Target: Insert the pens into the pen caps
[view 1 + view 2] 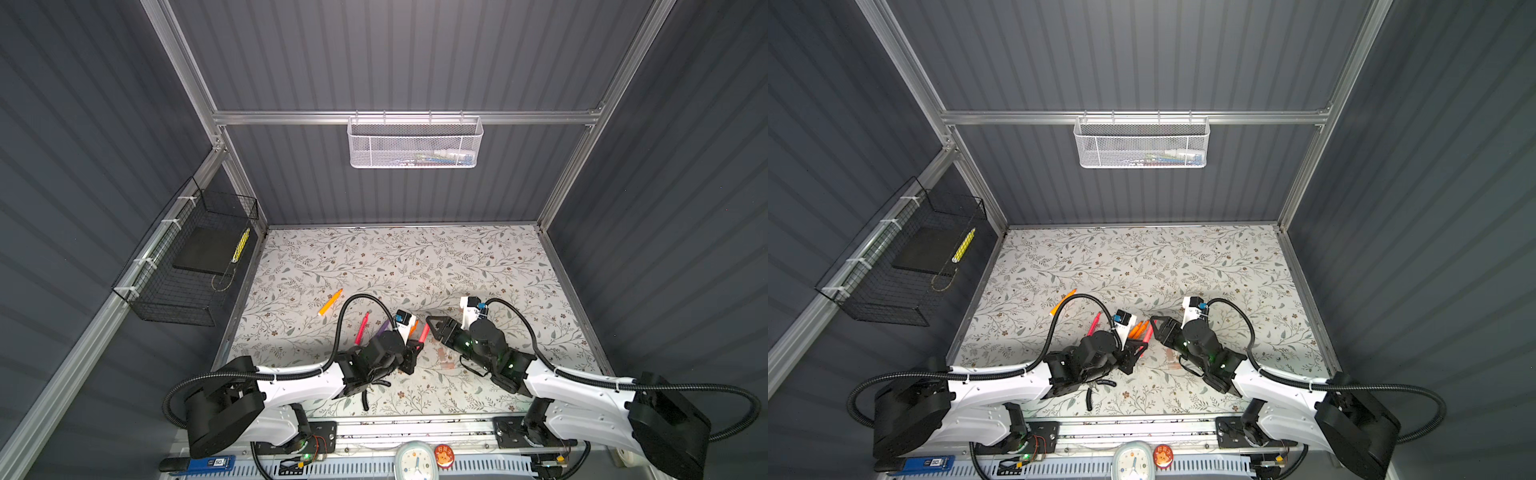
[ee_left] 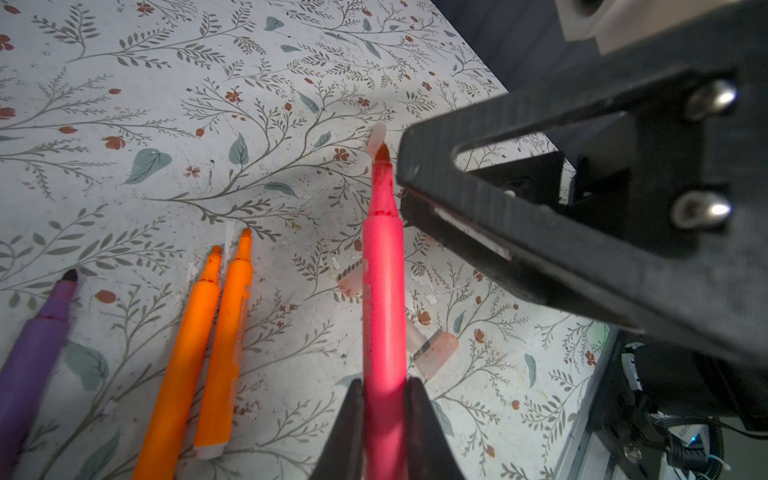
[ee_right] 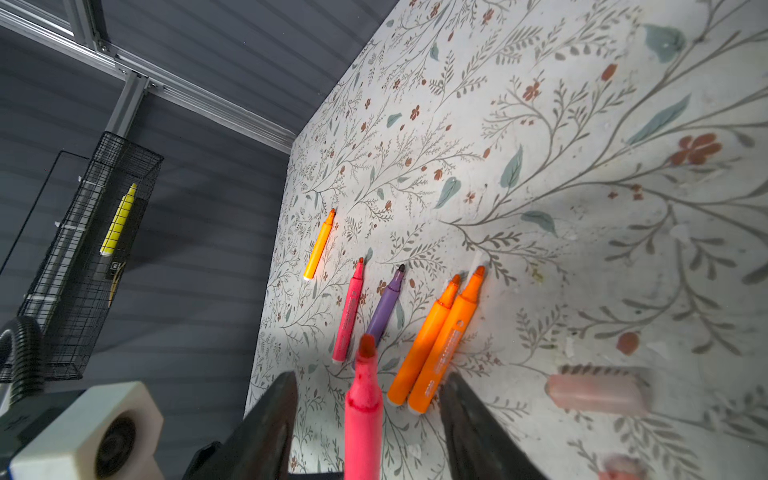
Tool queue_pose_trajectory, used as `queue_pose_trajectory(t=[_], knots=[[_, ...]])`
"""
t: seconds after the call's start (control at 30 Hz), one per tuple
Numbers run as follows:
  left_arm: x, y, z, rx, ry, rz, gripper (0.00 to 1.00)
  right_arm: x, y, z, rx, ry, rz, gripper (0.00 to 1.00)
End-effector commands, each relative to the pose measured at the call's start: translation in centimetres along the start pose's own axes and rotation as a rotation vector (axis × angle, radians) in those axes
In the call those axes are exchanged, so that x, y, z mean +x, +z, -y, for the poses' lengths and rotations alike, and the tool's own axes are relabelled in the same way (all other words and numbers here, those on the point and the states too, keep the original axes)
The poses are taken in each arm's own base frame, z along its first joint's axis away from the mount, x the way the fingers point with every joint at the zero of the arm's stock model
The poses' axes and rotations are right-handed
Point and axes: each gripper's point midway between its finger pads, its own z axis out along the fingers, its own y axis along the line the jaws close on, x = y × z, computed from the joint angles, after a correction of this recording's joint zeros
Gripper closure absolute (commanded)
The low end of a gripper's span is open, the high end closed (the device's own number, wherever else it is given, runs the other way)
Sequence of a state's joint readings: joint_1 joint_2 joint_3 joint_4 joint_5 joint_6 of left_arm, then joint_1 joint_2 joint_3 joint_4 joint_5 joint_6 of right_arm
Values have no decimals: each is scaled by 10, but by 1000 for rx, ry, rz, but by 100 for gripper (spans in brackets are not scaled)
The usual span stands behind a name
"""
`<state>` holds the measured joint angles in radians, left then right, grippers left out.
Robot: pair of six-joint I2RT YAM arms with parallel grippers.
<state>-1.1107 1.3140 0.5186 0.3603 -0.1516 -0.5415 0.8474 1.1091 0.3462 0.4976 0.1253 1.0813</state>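
Observation:
My left gripper point(image 2: 384, 384) is shut on a pink-red pen point(image 2: 382, 270), which it holds off the floral table with the tip pointing away. In both top views the left gripper point(image 1: 413, 347) and the right gripper point(image 1: 432, 324) meet near the table's middle. My right gripper point(image 3: 370, 376) stands open, a jaw on each side of the held pen's point(image 3: 363, 415) tip and clear of it. Two orange pens point(image 3: 440, 336), a purple pen point(image 3: 386, 303), a pink pen point(image 3: 351, 311) and a yellow-orange pen point(image 3: 319, 245) lie on the table. Pale pen caps point(image 2: 436, 351) point(image 3: 594, 392) lie close by.
A black wire basket point(image 1: 195, 266) holding a yellow pen hangs on the left wall. A white mesh basket point(image 1: 415, 143) hangs on the back rail. A black-handled tool point(image 1: 365, 397) lies under the left arm. A small clock point(image 1: 415, 461) sits at the front edge.

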Motion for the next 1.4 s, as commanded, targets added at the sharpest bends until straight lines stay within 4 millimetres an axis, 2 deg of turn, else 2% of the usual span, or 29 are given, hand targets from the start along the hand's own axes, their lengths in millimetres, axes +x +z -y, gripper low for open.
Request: queue_pose_trajectory(t=[0.0, 0.3, 0.47, 0.73, 0.9, 1.07, 1.37], knots=[[-3, 1, 6, 22, 22, -9, 99, -8, 6, -12, -19, 17, 40, 46], [-6, -4, 5, 14, 15, 1, 98, 5, 21, -14, 10, 18, -10, 49], [-5, -5, 0, -7, 8, 6, 98, 11, 21, -16, 13, 4, -12, 58], [-6, -5, 4, 13, 3, -1, 96, 16, 20, -12, 44, -9, -8, 74], [-6, -5, 4, 15, 1, 3, 87, 16, 17, -14, 39, -26, 5, 83], [-6, -5, 5, 16, 2, -4, 69, 15, 17, -20, 39, -47, 8, 87], [-7, -6, 3, 6, 9, 2, 58, 18, 14, -29, 40, -92, 22, 89]])
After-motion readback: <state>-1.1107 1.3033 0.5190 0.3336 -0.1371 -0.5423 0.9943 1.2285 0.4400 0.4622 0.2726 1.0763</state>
